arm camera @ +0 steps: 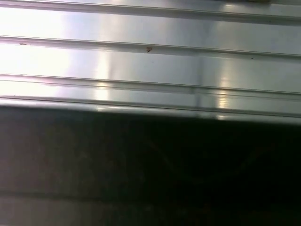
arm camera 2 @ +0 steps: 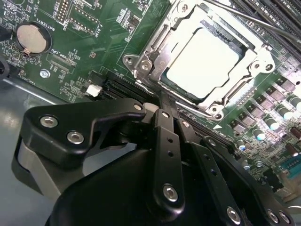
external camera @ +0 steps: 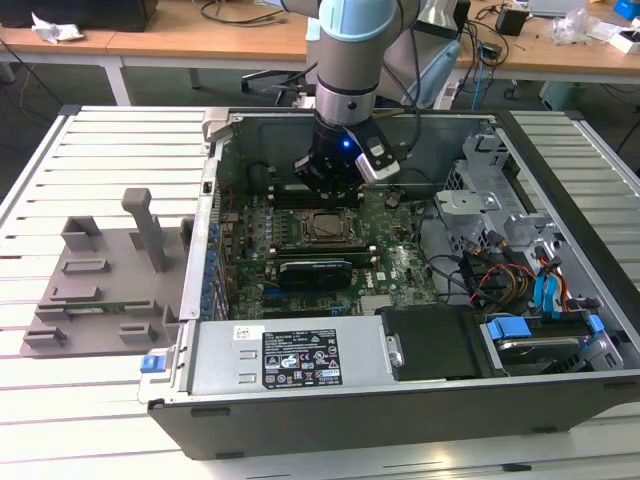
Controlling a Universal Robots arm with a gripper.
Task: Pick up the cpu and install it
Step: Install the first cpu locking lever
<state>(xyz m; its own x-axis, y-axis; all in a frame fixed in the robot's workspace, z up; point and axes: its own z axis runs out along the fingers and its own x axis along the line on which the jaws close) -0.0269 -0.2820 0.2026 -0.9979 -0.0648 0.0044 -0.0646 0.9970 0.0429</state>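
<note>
The cpu (arm camera 2: 202, 63) lies flat in its socket (arm camera 2: 141, 66) on the green board (arm camera 2: 94, 52); the claw (arm camera 2: 162, 101) hangs just above it, pinched shut and holding nothing; if it drops lower, it might bump the chip or scratch the board.

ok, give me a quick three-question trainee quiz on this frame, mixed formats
1. True or false: the cpu is held in the hand.
2. In the exterior view, the hand is above: A) the motherboard; B) the grey fixture outside the case; C) the labelled box at the case's near edge.
3. In the second wrist view, what surrounds the cpu?

Key:
1. False; it lies flat on the board, apart from the hand.
2. A.
3. The metal socket frame.
</note>
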